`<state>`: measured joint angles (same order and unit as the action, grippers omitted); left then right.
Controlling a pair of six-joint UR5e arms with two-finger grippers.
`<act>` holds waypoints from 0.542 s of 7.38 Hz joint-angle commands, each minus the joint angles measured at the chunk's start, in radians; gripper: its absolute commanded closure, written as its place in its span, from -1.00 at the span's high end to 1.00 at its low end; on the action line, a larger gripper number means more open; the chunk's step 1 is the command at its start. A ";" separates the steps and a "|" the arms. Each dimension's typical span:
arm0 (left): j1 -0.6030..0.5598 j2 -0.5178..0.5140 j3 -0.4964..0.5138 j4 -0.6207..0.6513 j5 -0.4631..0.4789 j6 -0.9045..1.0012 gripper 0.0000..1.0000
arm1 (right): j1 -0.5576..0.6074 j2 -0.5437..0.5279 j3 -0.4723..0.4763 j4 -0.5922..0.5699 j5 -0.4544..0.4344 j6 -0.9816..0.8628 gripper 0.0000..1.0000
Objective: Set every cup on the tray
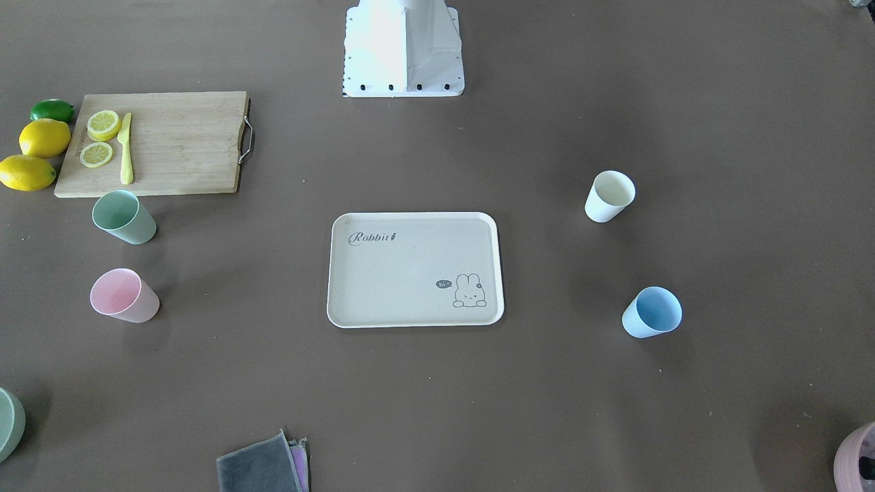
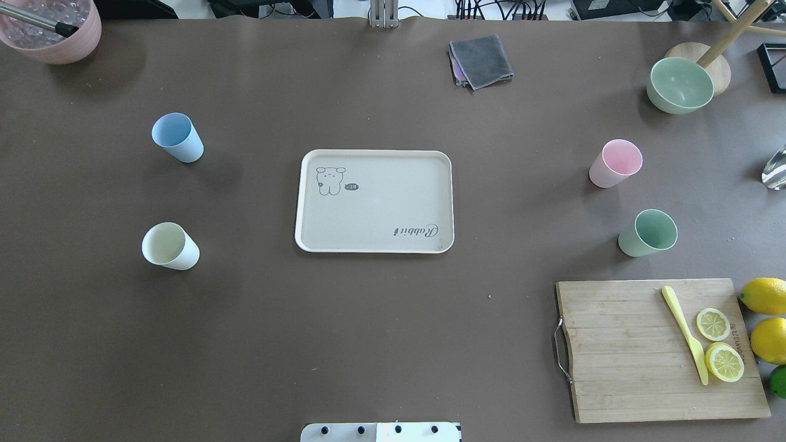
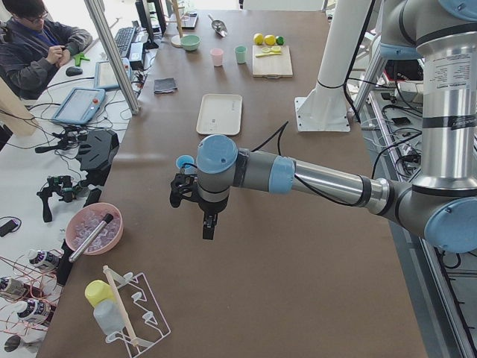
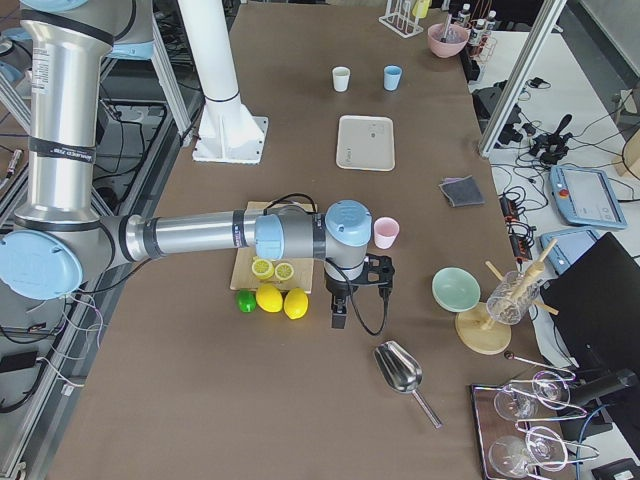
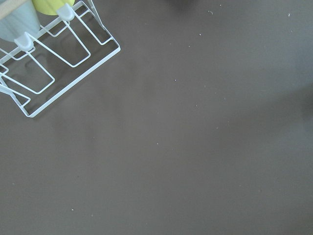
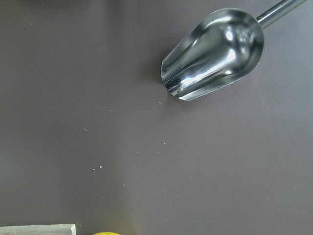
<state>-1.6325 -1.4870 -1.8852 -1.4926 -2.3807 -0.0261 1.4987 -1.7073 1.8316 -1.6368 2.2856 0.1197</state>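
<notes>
The tray [image 2: 376,202] lies flat at the middle of the table with nothing on it, its long side running across from the robot's left to its right. All four cups stand upright on the table, well apart from it. The blue cup [image 2: 178,138] and cream cup [image 2: 171,247] are off the tray's left end; the pink cup [image 2: 615,163] and green cup [image 2: 648,233] are off its right end, the green one near the cutting board [image 2: 657,350]. We judge that no cup has been placed yet. The left gripper [image 3: 206,224] hangs point-down above bare table beyond the left pair, so those two cups lie between it and the tray. The right gripper [image 4: 339,315] hangs likewise near the lemons [image 4: 270,298], beyond the right pair. Each arm is thus nearer to its own side's cups and would travel inward towards the tray. We cannot tell whether either gripper's fingers are apart or together.
</notes>
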 commanded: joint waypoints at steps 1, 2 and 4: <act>0.006 0.004 -0.003 -0.005 0.009 0.002 0.96 | 0.000 0.003 0.002 0.002 0.000 0.000 1.00; 0.008 0.002 -0.005 -0.005 0.005 0.000 0.96 | 0.000 0.015 0.011 0.000 0.002 0.000 1.00; 0.008 -0.007 -0.017 -0.006 0.006 0.002 0.96 | 0.000 0.037 0.035 0.000 0.000 -0.002 1.00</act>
<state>-1.6251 -1.4888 -1.8936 -1.4979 -2.3757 -0.0250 1.4987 -1.6857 1.8561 -1.6366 2.2861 0.1187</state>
